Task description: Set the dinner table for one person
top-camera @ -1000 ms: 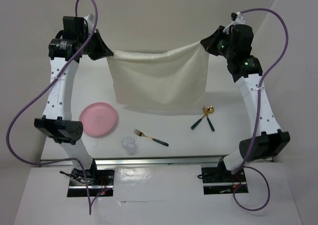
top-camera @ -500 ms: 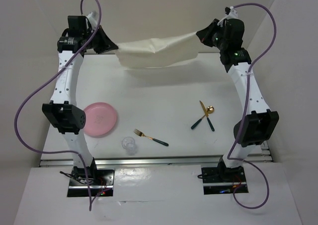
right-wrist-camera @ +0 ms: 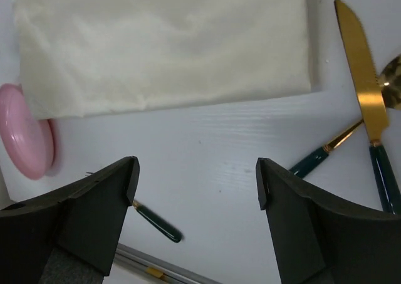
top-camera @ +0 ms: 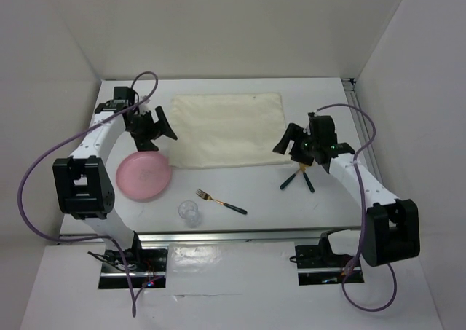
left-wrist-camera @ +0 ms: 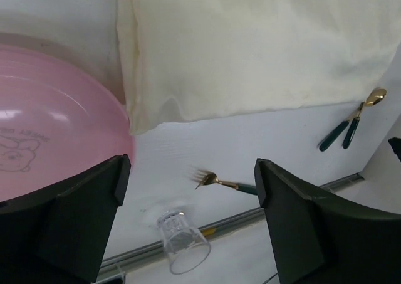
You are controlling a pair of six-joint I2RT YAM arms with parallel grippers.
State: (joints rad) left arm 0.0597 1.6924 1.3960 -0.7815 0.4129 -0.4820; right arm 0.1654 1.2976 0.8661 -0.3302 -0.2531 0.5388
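- Your large matte-white dinner table [top-camera: 251, 193] lies beneath the flat cream cloth placemat [top-camera: 227, 128].
- Your left gripper [top-camera: 159, 127] hangs released beside the placemat's left edge.
- Your right gripper [top-camera: 287, 142] hangs released beside its right edge.

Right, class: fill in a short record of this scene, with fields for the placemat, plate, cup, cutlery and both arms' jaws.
Placemat: cream cloth, flat on the dinner table, far centre
Plate: pink, empty, beside the placemat's near-left corner
Cup: clear, near the front rail
Fork: lying right of the cup
Knife and spoon: crossed, off the placemat's near-right corner
Left gripper: jaws open, empty
Right gripper: jaws open, empty
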